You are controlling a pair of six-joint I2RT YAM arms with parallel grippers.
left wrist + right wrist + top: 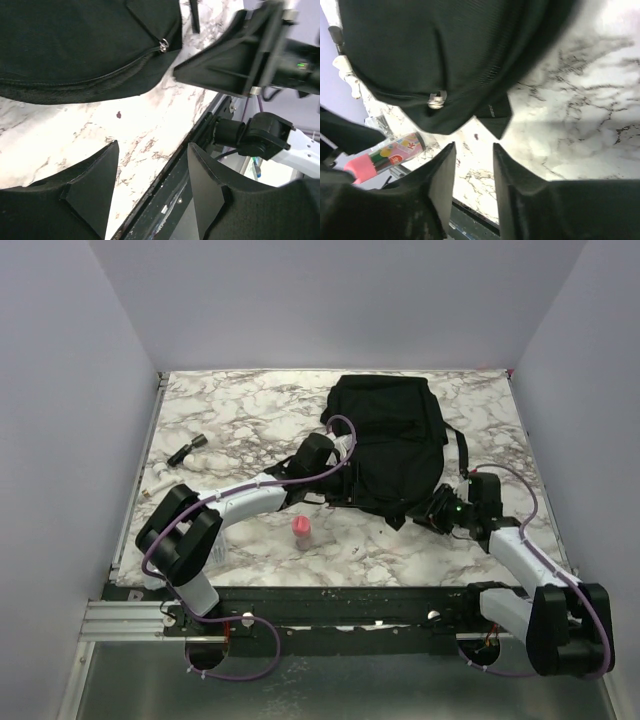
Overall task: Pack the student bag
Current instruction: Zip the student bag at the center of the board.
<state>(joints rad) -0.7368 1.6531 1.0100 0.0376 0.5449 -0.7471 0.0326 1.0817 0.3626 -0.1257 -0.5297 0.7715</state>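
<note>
The student bag [390,435], a large soft black backpack, lies flat towards the back right of a marble-patterned counter [240,410]. Its straps trail off the right side. A zip runs along the near edge, ending in a small metal zip pull [163,45] at the near corner.

The left hand [153,155] hovers just in front of that corner with its fingers spread wide and nothing between them. The right hand [474,147] hangs over the same near edge from the other side. Its fingers are parted by a narrower gap and are also empty.

A short tube with a pink cap [302,532] stands on the counter near the bag's front. A small dark item [187,448] lies well apart at the far left.

The step in hand looks like opening the zip so things can go in. To do it well, one hand should pinch the metal pull squarely. The other should pin the fabric just beside it, so the soft bag does not bunch or slide as the zip runs.

From above, both hands blend into the black fabric. Whether any pocket is already open cannot be told. What the small dark item is stays unclear, and the tube's label is too blurred to read.
</note>
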